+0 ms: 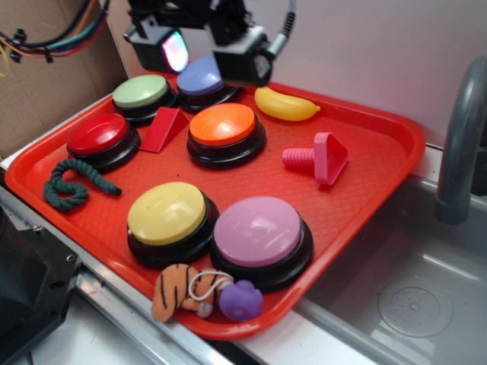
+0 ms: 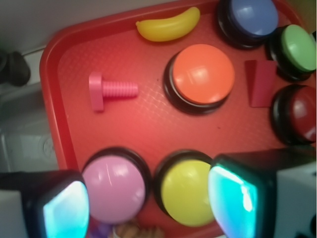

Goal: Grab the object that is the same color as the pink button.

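Six dome buttons crowd the red tray [image 1: 396, 144]; the gripper [image 2: 148, 198] hangs above them with jaws spread wide and nothing between them. In the wrist view the pink bolt [image 2: 106, 90] lies ahead and to the left of the pincer, on its side, apart from the orange button [image 2: 203, 74]. Matching the pink button [image 2: 115, 186], it is best approached by descending over the ribbed stem, jaws straddling it
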Robot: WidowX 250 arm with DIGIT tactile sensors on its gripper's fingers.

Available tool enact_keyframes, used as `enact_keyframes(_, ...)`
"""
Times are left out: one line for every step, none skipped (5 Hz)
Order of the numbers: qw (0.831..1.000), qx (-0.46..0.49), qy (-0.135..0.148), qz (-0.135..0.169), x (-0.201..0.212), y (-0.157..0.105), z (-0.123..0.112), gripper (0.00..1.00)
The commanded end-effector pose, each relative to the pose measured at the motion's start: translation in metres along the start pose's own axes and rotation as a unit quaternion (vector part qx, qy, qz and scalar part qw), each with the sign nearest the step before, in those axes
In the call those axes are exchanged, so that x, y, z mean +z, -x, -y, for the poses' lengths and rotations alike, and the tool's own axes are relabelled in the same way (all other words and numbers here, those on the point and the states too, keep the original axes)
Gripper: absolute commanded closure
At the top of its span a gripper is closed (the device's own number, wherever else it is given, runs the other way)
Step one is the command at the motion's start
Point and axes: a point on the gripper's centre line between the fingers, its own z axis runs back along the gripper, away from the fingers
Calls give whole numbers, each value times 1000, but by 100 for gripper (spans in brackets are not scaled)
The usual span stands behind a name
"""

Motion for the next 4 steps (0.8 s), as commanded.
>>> enact_keyframes(997, 58, 2, 53, -34, -28, 33, 0)
enact_keyframes(995, 84, 22, 49, -59, -45, 38, 0)
enact_keyframes(994, 94, -7, 52, -82, -61, 42, 0)
enact_keyframes(994, 93, -36, 54, -99, -71, 47, 0)
